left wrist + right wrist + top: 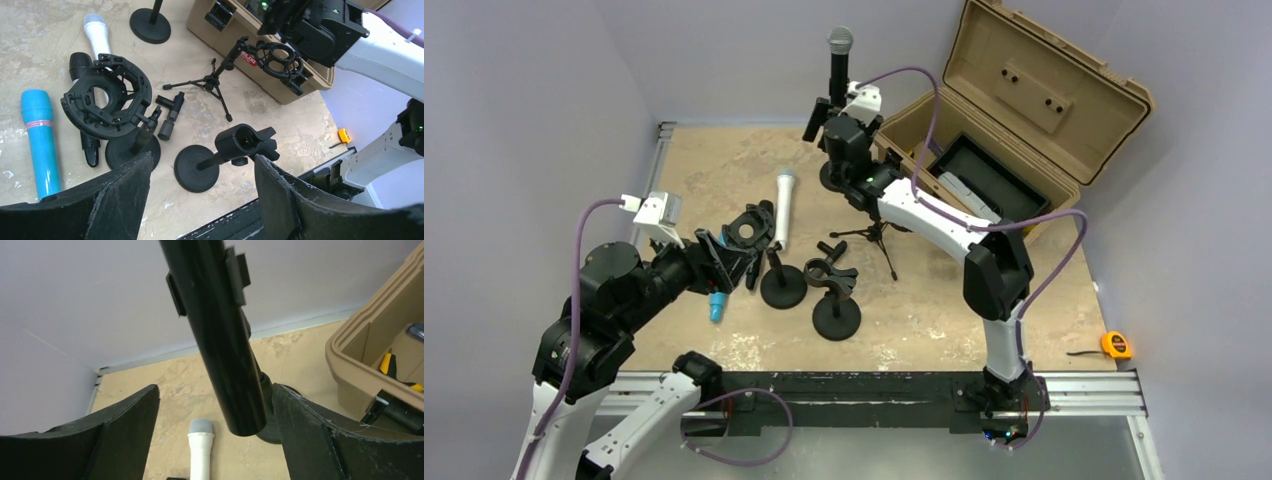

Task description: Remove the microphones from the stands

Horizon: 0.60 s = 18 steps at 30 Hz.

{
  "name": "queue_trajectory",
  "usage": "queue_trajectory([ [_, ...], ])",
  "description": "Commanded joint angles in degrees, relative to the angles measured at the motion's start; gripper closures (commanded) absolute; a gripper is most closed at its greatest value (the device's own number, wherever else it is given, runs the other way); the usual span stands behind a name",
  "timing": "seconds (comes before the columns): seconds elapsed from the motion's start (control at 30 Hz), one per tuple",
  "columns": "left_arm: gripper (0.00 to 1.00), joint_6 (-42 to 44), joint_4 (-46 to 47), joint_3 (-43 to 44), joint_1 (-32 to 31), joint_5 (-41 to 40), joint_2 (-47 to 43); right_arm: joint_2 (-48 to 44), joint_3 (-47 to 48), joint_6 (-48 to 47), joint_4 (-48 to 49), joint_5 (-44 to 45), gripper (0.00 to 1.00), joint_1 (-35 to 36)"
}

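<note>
Right tool (pixel 215 395) set around the clipped microphone (pixel 839 65)

The microphone stood upright in its stand (pixel 828 181) at the back of the counter (pixel 724 170). The right tool straddled its barrel with jaws apart, not yet clamped, probably lined up to pull it free. The left tool (pixel 201 159) hung open and empty, well apart.

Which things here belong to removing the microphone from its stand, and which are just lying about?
In the job: black microphone, the far stand clipping it, the right gripper open around it.

Lying about: white microphone, blue microphone, shock mount, empty clip stand, mini tripod, tan case, tape measure.
</note>
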Motion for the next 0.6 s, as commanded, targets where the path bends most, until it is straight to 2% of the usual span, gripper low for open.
queue_trajectory([
  [0.0,0.28,0.10,-0.93,-0.43,0.42,-1.16,-0.72,5.24,8.45,-1.60,-5.25,12.59,0.19,1.92],
  [0.13,0.28,0.35,-1.85,-0.20,0.42,-1.04,-1.58,9.36,11.66,-1.61,-6.21,15.16,0.20,2.02],
  [0.33,0.27,0.75,-3.81,0.18,0.42,-2.02,-3.22,10.16,11.75,-4.68,-1.95,16.93,0.25,2.02],
  [0.57,0.27,-0.18,-4.75,-0.82,0.42,-2.34,-4.68,10.78,10.37,-9.88,3.96,18.25,0.38,1.82],
])
